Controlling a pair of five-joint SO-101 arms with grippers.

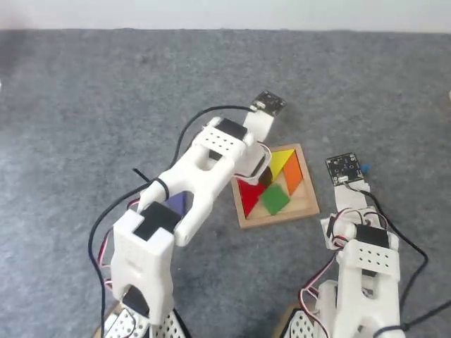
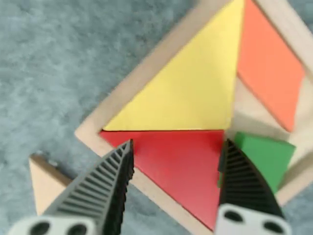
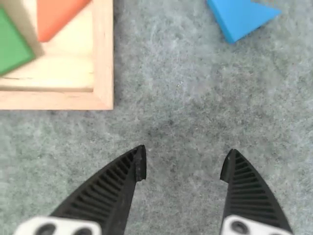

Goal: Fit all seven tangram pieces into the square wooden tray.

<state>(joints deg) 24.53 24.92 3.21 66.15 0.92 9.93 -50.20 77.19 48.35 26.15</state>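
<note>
The square wooden tray [image 1: 282, 220] lies mid-table and holds a yellow triangle [image 2: 190, 93], an orange piece [image 2: 269, 63], a red triangle [image 2: 181, 161] and a green square [image 2: 264, 154]. My left gripper [image 2: 177, 154] hangs open just above the red triangle, with nothing between its fingers. Its arm [image 1: 211, 169] stretches over the tray's left side. My right gripper [image 3: 185, 161] stands open over bare carpet beside the tray's corner [image 3: 102, 58]. A blue triangle [image 3: 239, 17] lies on the carpet beyond it. A purple piece [image 1: 177, 202] peeks out under the left arm.
A pale wood-coloured triangle [image 2: 44, 181] lies on the carpet just outside the tray's rim [image 2: 88, 132]. Grey carpet [image 1: 84, 105] covers the whole table, with free room at the far left and back. The right arm's base [image 1: 366, 282] stands at the front right.
</note>
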